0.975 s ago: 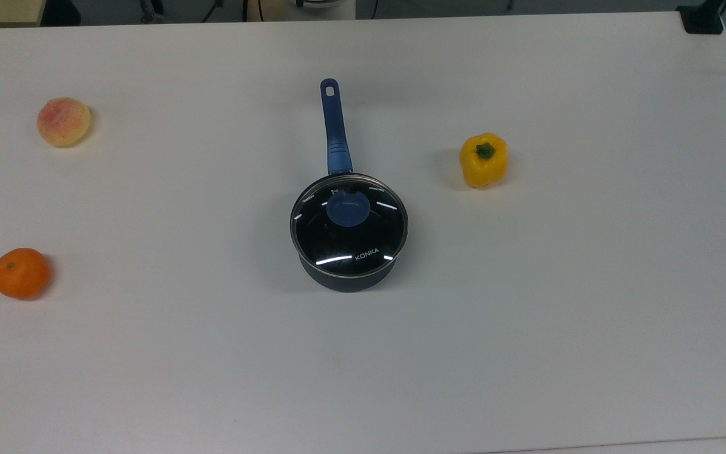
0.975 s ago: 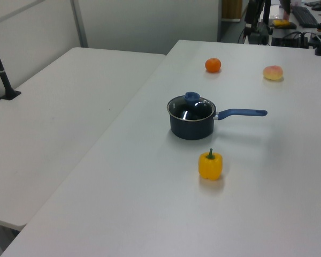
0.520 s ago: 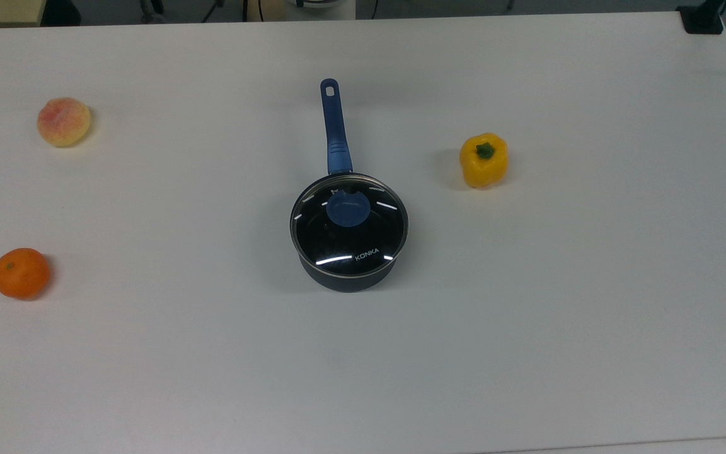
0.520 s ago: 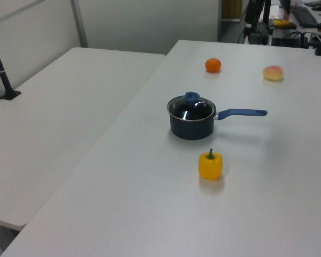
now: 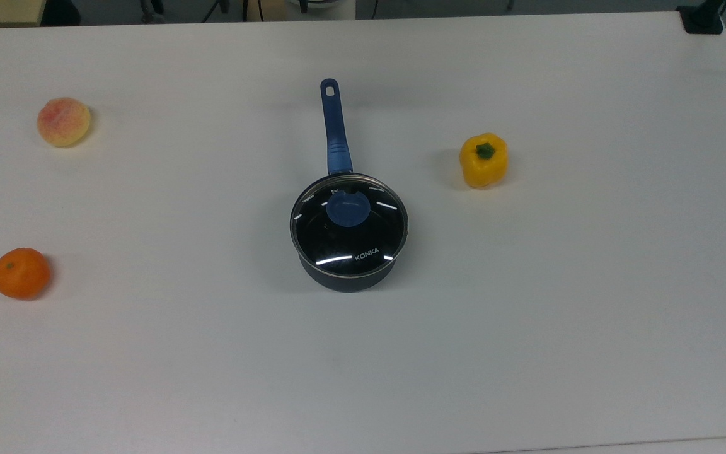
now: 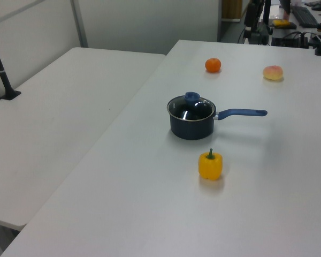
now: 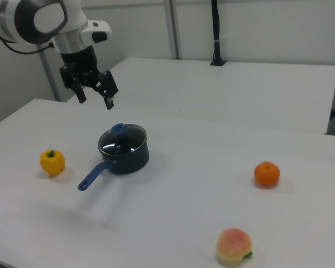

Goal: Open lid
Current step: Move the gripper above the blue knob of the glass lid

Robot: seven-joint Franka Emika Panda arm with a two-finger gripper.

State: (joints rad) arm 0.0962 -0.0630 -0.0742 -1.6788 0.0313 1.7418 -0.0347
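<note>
You have a wide white desk carrying everything, with a second white desk butted against it along the left view's left side. In the top view the bare surface runs broad across the lower half of the frame and along the right edge.

In the right view, the white robot arm enters at the upper left of the frame, and its black gripper hangs in the air above and a little to the right view's left of the pan, apart from it. You can see its jaws spread apart, grasping nothing.

The black saucepan sits near the centre of the top view, its long blue handle pointing toward the top edge of the frame. The round clear glass lid with a thin steel rim lies seated flat on the pan's mouth, its blue central knob upright and the white "KONKA" lettering facing the frame's lower edge. Through the glass you see only dark interior with light reflections.

A yellow bell pepper stands well apart in the top view's right half. A pink-yellow peach lies at the upper left of the top view, and an orange mandarin at its lower left, both far from the pan.
</note>
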